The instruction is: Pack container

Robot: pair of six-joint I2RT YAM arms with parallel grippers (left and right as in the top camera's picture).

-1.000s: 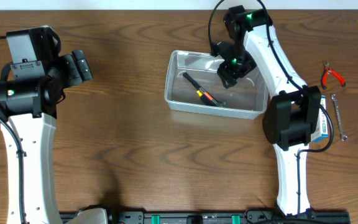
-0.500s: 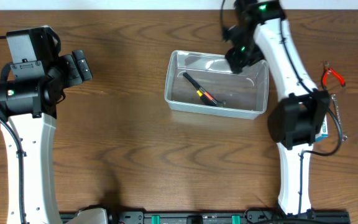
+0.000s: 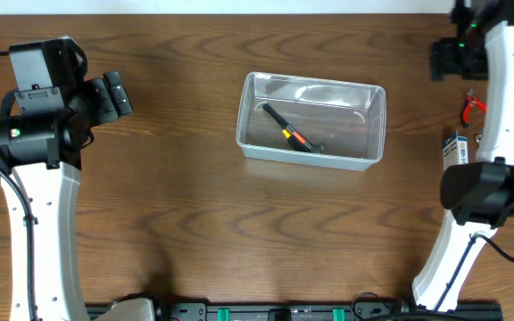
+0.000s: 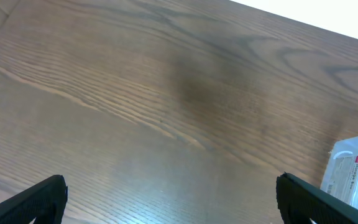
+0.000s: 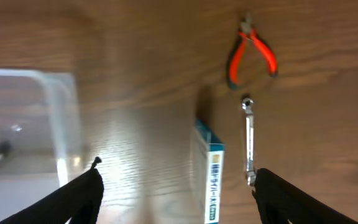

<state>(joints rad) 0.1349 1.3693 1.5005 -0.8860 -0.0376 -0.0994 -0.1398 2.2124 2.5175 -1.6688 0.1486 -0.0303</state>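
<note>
Right wrist view: right gripper (image 5: 176,193) spread wide and empty. Below it, a blue-and-white cardboard box (image 5: 211,180) is nearest, a slim silver wrench (image 5: 248,140) is just beside it and red-handled pliers (image 5: 252,55) are beyond. All lie on the wooden table (image 5: 135,50), outside the clear rectangular plastic container (image 5: 42,124). The container sits mid-table and holds only a black tool with orange band (image 3: 287,130) and a black-and-yellow one. Left gripper (image 4: 179,208) wide open, empty, well off to the side. My read: two items packed, three left.

Container (image 3: 310,159): one, clear plastic.
Black tool (image 3: 288,130) with orange band: one, inside the container.
Black-and-yellow tool: one, inside the container.
Pliers (image 5: 252,53), red-handled: one, at 3 o'clock from the container.
Wrench (image 5: 248,140): one, at 6 o'clock from the pliers.
Box (image 5: 211,180), blue and white: one, at 7 o'clock from the pliers.
Grippers: two, left gripper (image 3: 114,94) and right gripper (image 5: 176,190).
</note>
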